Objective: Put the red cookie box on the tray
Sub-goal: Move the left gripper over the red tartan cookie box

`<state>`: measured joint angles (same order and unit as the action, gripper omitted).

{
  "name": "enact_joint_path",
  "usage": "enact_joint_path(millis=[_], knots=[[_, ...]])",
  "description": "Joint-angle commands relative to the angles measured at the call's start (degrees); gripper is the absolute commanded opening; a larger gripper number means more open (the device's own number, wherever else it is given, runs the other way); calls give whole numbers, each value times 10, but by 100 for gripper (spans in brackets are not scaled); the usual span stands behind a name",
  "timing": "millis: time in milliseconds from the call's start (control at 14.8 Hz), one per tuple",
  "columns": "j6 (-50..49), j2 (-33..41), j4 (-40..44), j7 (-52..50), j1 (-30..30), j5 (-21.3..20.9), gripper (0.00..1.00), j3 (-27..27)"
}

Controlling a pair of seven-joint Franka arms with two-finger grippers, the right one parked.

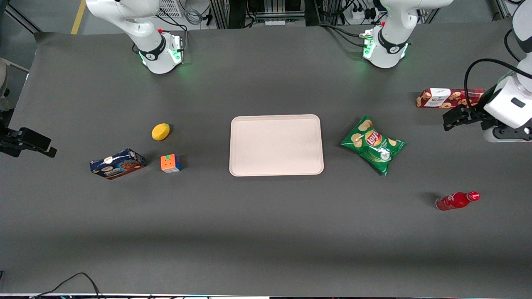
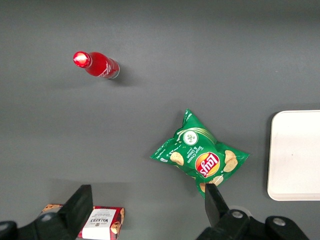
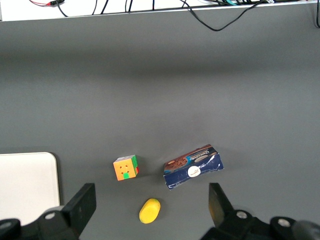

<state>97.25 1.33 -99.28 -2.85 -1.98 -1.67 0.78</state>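
Observation:
The red cookie box (image 1: 449, 98) lies flat near the working arm's end of the table, with its white label facing up. A cable and the arm cover its end. The left arm's gripper (image 1: 456, 117) hovers above the table, a little nearer the front camera than the box, and is open and empty. In the left wrist view the gripper (image 2: 147, 210) has its fingers spread wide, and the box's end (image 2: 102, 222) shows just inside one finger (image 2: 80, 202). The pale beige tray (image 1: 276, 145) sits bare at the table's middle, and its edge (image 2: 295, 155) shows in that view too.
A green chips bag (image 1: 373, 144) lies between the tray and the gripper. A red bottle (image 1: 457, 201) lies on its side nearer the front camera. Toward the parked arm's end sit a blue cookie box (image 1: 117, 163), a colour cube (image 1: 171, 163) and a yellow lemon-shaped thing (image 1: 160, 131).

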Motion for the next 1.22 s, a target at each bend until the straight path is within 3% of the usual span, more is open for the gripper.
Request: enact_joint_path(millis=[0,541,677,1150], knots=[[12,6,-13,-9,-8,-8,100,-3],[-27,38,-118,26,-6,-26,100,-7],[-27,58,-155,96,1,-56,100,-7],[27,194,-341,519,35,-105,100,-43]])
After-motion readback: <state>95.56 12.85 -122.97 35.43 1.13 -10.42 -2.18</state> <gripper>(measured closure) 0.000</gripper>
